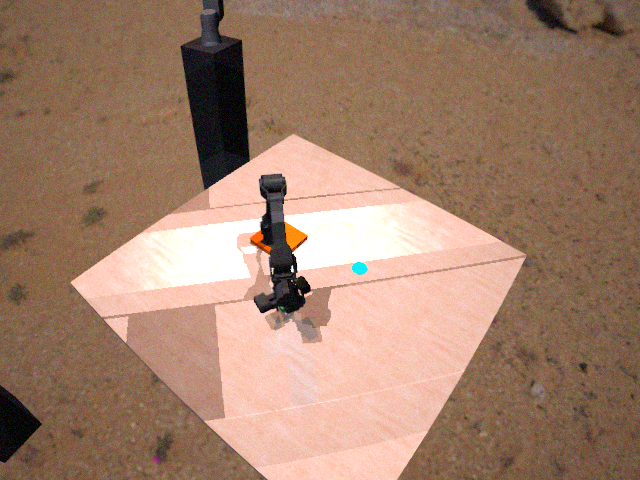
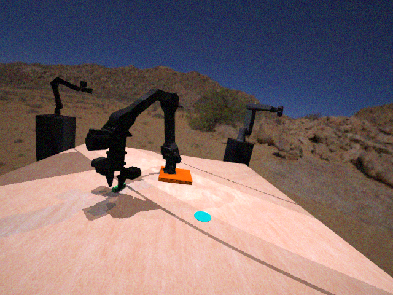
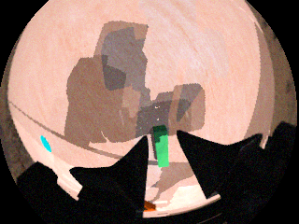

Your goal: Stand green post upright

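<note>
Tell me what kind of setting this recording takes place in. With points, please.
Probably open desert: bare brown ground with sparse scrub, a rocky ridge (image 2: 152, 76) behind, and a deep blue sky (image 2: 202, 38) above the table (image 1: 361, 341) (image 2: 95, 260) (image 3: 234, 93).

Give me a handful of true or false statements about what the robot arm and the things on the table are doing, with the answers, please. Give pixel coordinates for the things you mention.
1. The green post (image 1: 281, 308) (image 2: 116, 187) (image 3: 162, 148) stands upright. False: it lies on its side on the table.
2. The cyan circle (image 1: 359, 268) (image 2: 202, 216) (image 3: 46, 144) has the post inside it. False: the post lies away from it.
3. The arm rises from an orange base plate (image 1: 295, 237) (image 2: 182, 177) (image 3: 149, 205). True.
4. The gripper (image 1: 284, 308) (image 2: 115, 185) (image 3: 163, 136) points down at the post. True.
5. The gripper's fingers are pressed together. False: there is a gap between them.
</note>
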You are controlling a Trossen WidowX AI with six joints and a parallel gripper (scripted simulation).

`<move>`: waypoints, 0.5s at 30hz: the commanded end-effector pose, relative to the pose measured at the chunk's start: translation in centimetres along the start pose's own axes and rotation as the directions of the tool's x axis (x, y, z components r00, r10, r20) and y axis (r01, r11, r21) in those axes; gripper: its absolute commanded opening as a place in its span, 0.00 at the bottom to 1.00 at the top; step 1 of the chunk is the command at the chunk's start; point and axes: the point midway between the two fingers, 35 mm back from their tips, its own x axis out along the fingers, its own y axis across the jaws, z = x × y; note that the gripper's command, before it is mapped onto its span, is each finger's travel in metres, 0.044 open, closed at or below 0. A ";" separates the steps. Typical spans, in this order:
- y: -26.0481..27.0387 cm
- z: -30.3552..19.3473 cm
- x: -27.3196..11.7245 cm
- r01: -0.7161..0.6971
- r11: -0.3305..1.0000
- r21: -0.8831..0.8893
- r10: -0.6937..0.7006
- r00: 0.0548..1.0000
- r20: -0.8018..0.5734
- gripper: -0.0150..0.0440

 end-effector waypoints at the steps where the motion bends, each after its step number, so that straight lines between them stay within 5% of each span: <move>1: 0.2 -0.3 0.5 -0.006 1.000 0.004 0.006 1.000 -0.005 0.43; 4: 0.2 -0.3 0.5 -0.006 1.000 0.004 0.006 1.000 -0.005 0.29; 15: 0.0 0.1 -1.1 -0.006 1.000 0.004 0.006 1.000 -0.005 0.29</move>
